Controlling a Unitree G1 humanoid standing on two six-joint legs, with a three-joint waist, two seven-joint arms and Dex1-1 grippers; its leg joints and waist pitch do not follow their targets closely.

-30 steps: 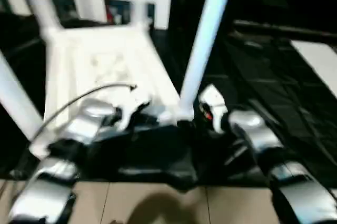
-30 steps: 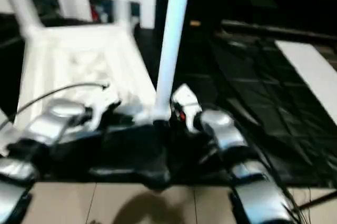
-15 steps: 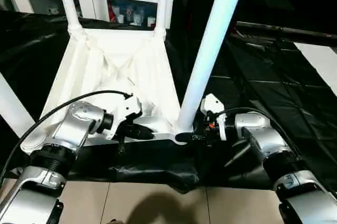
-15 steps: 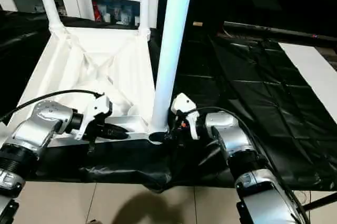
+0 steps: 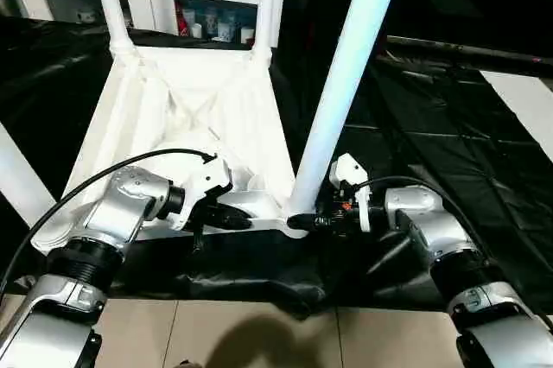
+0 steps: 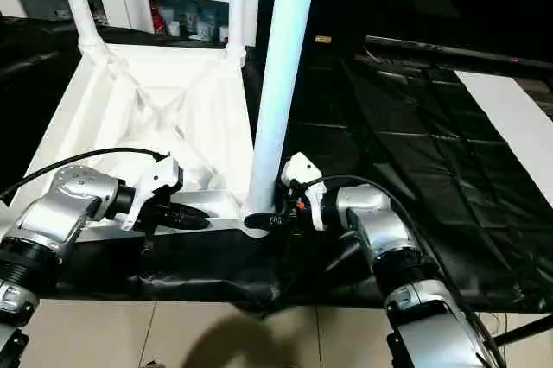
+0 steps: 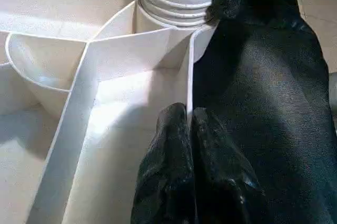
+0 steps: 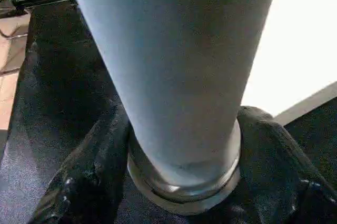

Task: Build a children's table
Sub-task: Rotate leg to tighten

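A: Children's table (image 5: 186, 109) first: where do you have it?

B: Upside down at the near edge of the black-sheeted desk (image 5: 432, 143), ribbed underside up. You can see legs standing in its far corner sockets and another at your near left.

A: And the leg you're working on?

B: The near-right leg (image 5: 346, 83) stands in its corner socket, long axis rising steeply and leaning a little away. Your right end effector (image 6: 270, 218) sits at its base, a finger on either side of the tube; I judge it is cupping rather than squeezing, though I cannot tell firmly.

A: The left end effector (image 7: 190, 124)?

B: Closed, pinching the tabletop's near rim wall. Your right arm is nearer that leg, so any seating push runs down its axis.
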